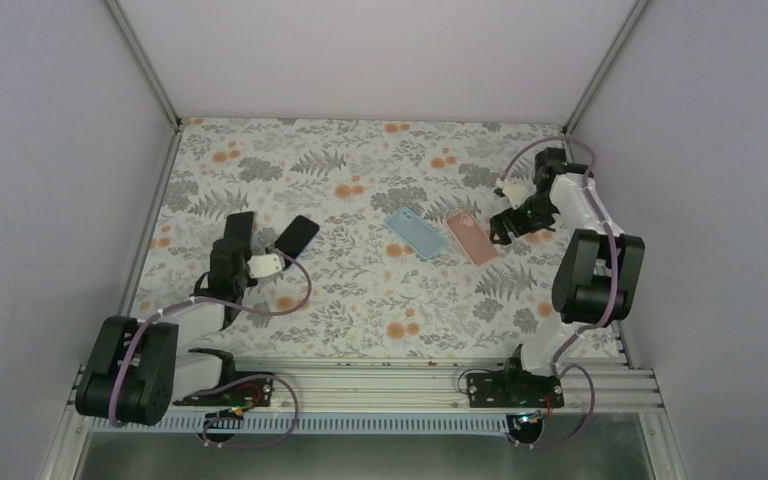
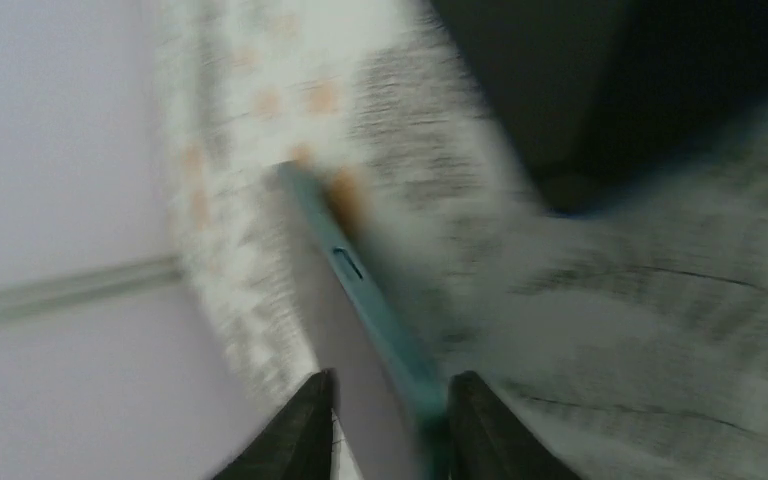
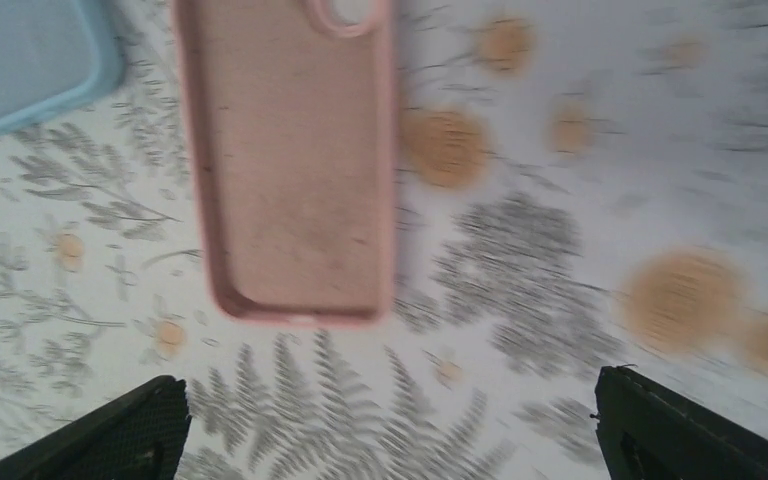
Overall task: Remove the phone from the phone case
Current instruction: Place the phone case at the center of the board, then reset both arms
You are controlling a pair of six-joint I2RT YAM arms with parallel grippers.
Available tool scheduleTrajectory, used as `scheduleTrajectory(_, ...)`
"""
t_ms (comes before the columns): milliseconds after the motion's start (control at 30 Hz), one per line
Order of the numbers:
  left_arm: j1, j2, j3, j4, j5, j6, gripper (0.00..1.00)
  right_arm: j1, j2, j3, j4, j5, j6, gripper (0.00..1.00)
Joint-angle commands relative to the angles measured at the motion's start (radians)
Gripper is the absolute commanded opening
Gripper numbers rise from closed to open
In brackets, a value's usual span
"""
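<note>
My left gripper (image 1: 239, 238) is closed on a bare phone. The phone's edge runs up between the fingertips (image 2: 480, 430), close to the right one, in a motion-blurred left wrist view. A dark phone (image 1: 298, 235) lies on the table just to its right and shows as a dark mass in the left wrist view (image 2: 620, 90). My right gripper (image 1: 506, 228) is wide open and empty over the table (image 3: 390, 430). It is just short of an empty pink case (image 3: 290, 170), also seen from the top (image 1: 472, 238).
An empty light blue case (image 1: 415, 233) lies left of the pink one and shows in the right wrist view (image 3: 30, 60). The floral tablecloth (image 1: 380, 290) covers the table. Enclosure walls and posts stand at the left, right and back.
</note>
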Motion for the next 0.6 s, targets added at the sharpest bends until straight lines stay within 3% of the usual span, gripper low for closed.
scheduleTrajectory(0, 0.002, -0.066, 0.059, -0.578, 0.141, -0.066, 0.39, -0.01, -0.159, 0.089, -0.041, 0.272, -0.007, 1.0)
scheduleTrajectory(100, 0.004, -0.11, 0.153, -0.848, 0.206, -0.119, 0.66, -0.011, -0.235, 0.153, -0.053, 0.355, -0.008, 1.0)
scheduleTrajectory(267, 0.004, -0.157, 0.381, -1.255, 0.357, -0.222, 0.99, -0.011, -0.34, 0.291, -0.026, 0.389, 0.005, 1.0)
scheduleTrajectory(433, 0.063, -0.2, 0.755, -1.528, 0.612, -0.295, 1.0, -0.021, -0.487, 0.344, 0.151, 0.332, 0.093, 1.0)
scheduleTrajectory(567, 0.14, -0.199, 0.972, -1.467, 0.666, -0.434, 1.0, -0.022, -0.662, 0.083, 0.437, 0.328, 0.184, 1.0)
